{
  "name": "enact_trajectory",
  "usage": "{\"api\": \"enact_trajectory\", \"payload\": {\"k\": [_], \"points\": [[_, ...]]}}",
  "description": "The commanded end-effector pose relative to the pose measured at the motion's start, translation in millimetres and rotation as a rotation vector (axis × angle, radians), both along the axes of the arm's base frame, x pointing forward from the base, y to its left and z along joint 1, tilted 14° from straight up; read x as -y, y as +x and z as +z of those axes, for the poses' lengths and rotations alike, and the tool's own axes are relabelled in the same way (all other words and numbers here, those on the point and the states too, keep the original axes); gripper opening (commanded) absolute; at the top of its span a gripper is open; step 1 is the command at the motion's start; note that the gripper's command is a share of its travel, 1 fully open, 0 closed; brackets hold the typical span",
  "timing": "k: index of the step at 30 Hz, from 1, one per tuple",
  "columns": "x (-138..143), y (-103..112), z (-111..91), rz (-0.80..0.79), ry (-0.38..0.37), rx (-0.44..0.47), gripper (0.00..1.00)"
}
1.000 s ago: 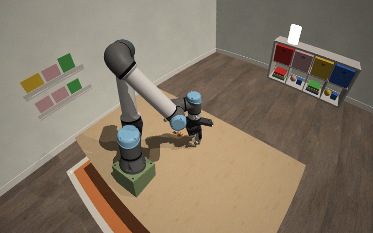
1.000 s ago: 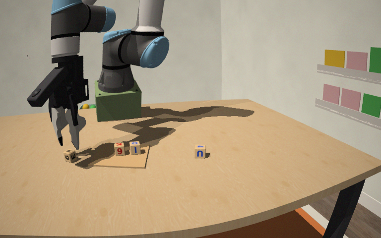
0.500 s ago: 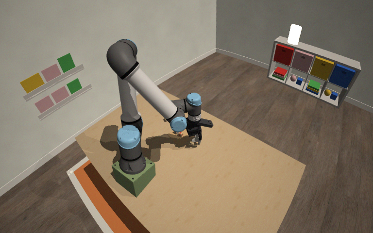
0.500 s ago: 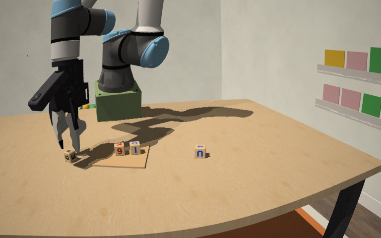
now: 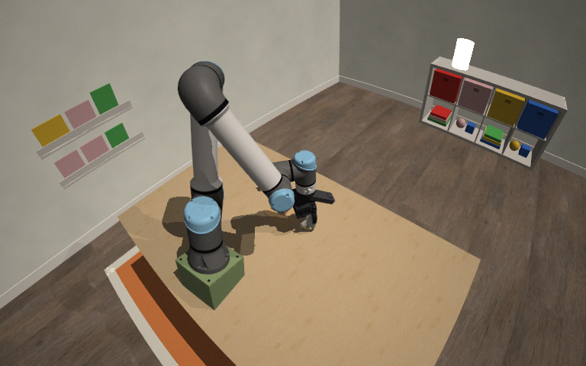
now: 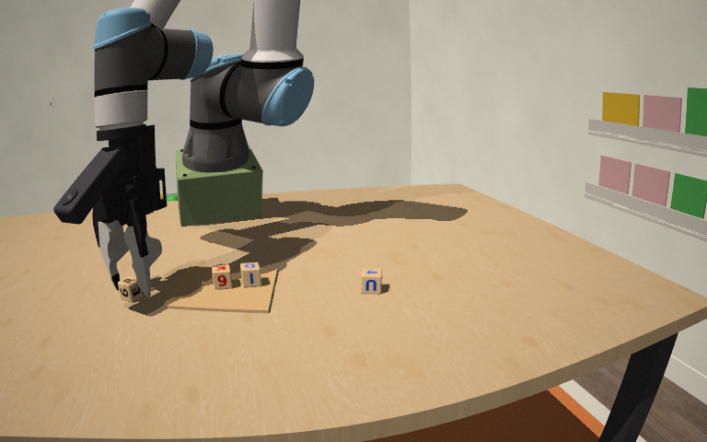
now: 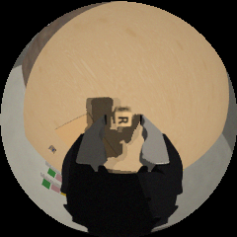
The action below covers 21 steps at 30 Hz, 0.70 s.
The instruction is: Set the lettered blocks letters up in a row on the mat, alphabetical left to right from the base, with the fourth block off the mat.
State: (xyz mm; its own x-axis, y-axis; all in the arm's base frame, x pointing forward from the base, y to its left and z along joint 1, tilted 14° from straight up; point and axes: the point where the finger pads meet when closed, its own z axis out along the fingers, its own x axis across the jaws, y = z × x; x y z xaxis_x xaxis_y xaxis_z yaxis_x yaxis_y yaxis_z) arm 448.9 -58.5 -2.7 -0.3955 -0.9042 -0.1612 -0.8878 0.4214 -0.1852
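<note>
Pale wood grain runs across the table [image 5: 367, 267] [image 6: 365, 365] [image 7: 158, 64] around the mat [image 6: 224, 303] [image 7: 71, 132]. Just off the mat, on the base's right, the end effector [image 5: 308, 223] [image 6: 131, 291] [image 7: 122, 115] stands part-way open, its fingers astride the R block [image 6: 128, 290] [image 7: 123, 118] without visibly clamping it. Closing off-centre could shove or twist this block, since it sits turned relative to the mat; a low carry might then clip the red block [image 6: 221, 277] standing on the mat. Its side reads 9 or 6, its top apparently an inverted K (from the exterior view, anyway). Beside it on the mat, the blue-lettered block [image 6: 250, 274] seems to carry P; if so, that pair would need swapping. Well off the mat, on the base's left, the spare block [image 6: 371, 282] shows 4 on top.
</note>
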Motion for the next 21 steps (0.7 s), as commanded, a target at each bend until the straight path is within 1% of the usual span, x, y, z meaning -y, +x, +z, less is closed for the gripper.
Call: {"api": "enact_trajectory", "payload": {"k": [1, 14, 15, 21], "points": [[0.1, 1.0, -2.0, 0.0, -0.001, 0.001, 0.37], [0.1, 1.0, -2.0, 0.0, -0.001, 0.001, 0.37], [0.1, 1.0, -2.0, 0.0, -0.001, 0.001, 0.25], [0.1, 1.0, -2.0, 0.0, -0.001, 0.001, 0.25]]}}
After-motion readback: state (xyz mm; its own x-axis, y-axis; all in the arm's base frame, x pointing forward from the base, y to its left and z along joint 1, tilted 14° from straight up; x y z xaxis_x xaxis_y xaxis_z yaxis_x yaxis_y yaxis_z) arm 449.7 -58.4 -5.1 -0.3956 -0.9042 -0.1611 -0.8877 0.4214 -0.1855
